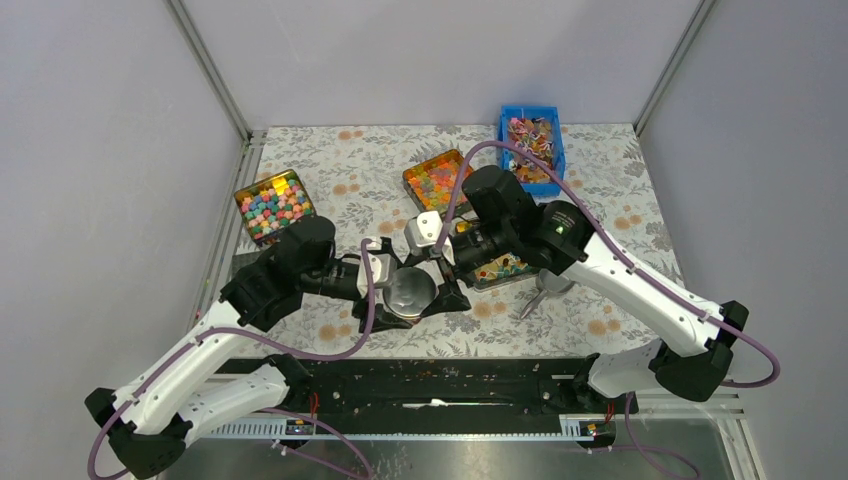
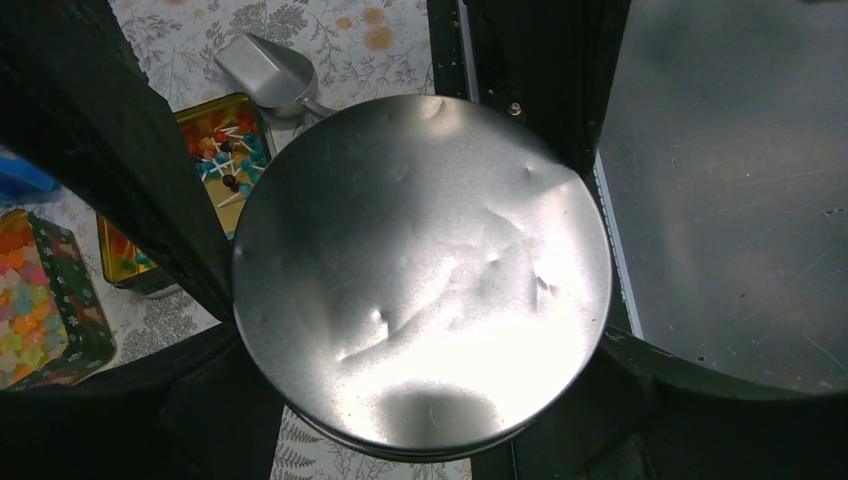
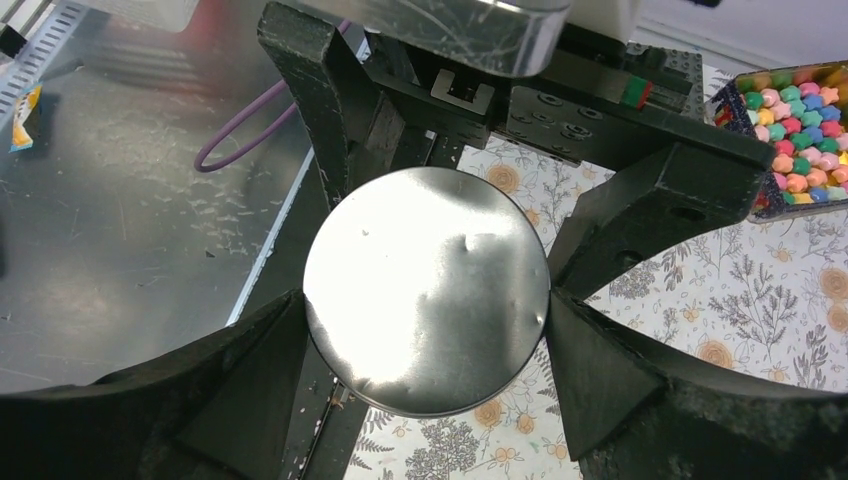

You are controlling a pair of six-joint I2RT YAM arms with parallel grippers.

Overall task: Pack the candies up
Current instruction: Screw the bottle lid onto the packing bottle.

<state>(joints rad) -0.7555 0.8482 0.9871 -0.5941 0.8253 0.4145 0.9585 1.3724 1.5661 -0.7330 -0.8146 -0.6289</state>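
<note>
A round silver tin [image 1: 410, 290] with a dented lid hangs over the table between both arms. My left gripper [image 2: 415, 320] is shut on it from the left, with a black finger pressed to each side of the tin [image 2: 420, 270]. My right gripper [image 3: 427, 300] reaches in from the right, and its fingers touch the lid's rim [image 3: 427, 290] on both sides. The candies [image 1: 531, 140], twist-wrapped in mixed colours, fill a blue bin at the back right. More candies [image 2: 225, 150] lie in a gold tin under the right arm.
A metal scoop [image 1: 548, 288] lies beside the gold tin [image 1: 500, 268]. A tin of pink, blue and yellow star-shaped sweets [image 1: 273, 205] stands at the left. A tin of orange, yellow and green pieces [image 1: 437, 180] is behind the grippers. The black base rail [image 1: 430, 385] runs along the near edge.
</note>
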